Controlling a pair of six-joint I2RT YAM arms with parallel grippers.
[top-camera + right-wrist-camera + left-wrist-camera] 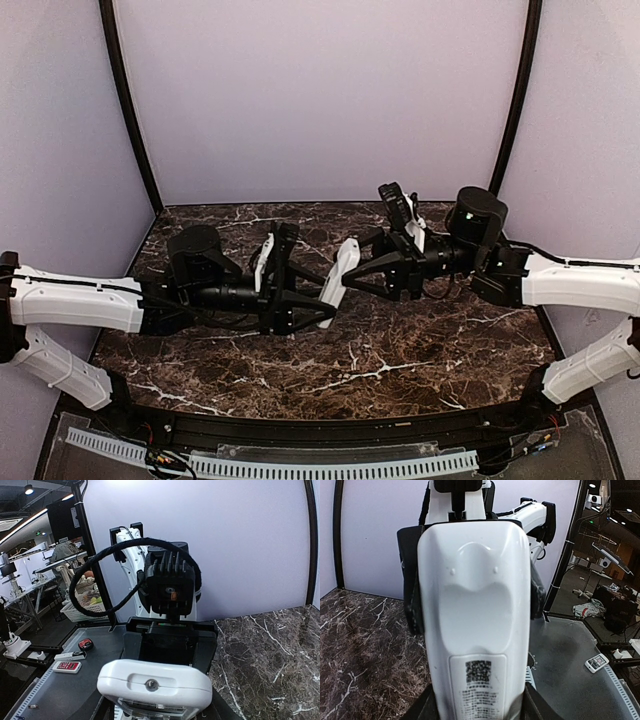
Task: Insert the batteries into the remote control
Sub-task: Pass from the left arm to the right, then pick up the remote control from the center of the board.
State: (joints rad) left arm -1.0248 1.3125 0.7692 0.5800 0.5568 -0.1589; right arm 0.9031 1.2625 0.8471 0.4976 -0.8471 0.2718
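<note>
The white remote control (pixel 340 270) hangs in the air over the middle of the table, between the two arms. In the left wrist view its plain back (pixel 475 605) with a QR label fills the frame. In the right wrist view its top end (pixel 155 682) with a small round emitter faces the camera. My left gripper (pixel 327 303) (pixel 477 711) is shut on the remote's lower part, one jaw on each side. My right gripper (pixel 350 280) (pixel 157 713) is shut on its upper part. No batteries are in view.
The dark marble table (pixel 400 370) has lilac walls and black corner posts (pixel 130 110) around it. Past the table's edge a grey bench (pixel 60 690) holds small devices (pixel 66 666), and another lies on a bench (pixel 596 663).
</note>
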